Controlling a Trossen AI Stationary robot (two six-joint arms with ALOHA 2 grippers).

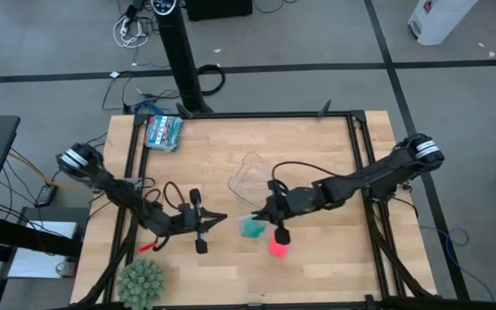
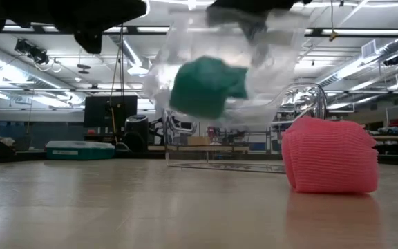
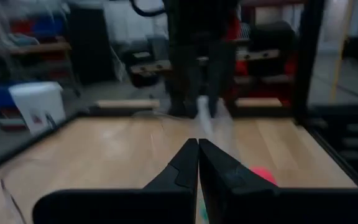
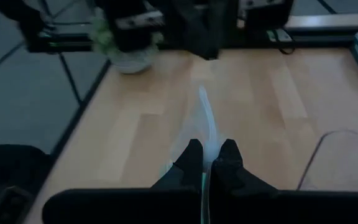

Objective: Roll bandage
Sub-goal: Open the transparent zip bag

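Note:
The pink-red bandage [image 1: 278, 249] is a chunky roll lying on its side on the table near the front, and it also shows in the low view [image 2: 330, 155]. No gripper touches it. My right gripper [image 1: 258, 215] is shut on a clear plastic bag [image 2: 254, 62] with a teal roll [image 2: 206, 84] inside. The bag is lifted just left of the bandage. My left gripper [image 1: 224, 218] is shut and points at the bag from the table's left. A strip of bare wood shows between it and the bag's tip [image 4: 201, 93]. My right gripper pinches the clear bag's upper edge [image 4: 207, 146] between its two fingers. It comes from the table's right and slants down. The bag hangs below the fingers, clear of the table, with the teal roll [image 1: 251, 228] in its lower part.
A clear plastic container [image 1: 252, 176] stands behind the grippers at mid-table. A teal box [image 1: 164, 132] lies at the far left corner. A green spiky plant ball [image 1: 141, 281] stands at the near left. Black frame rails [image 1: 357, 164] run along the table's sides.

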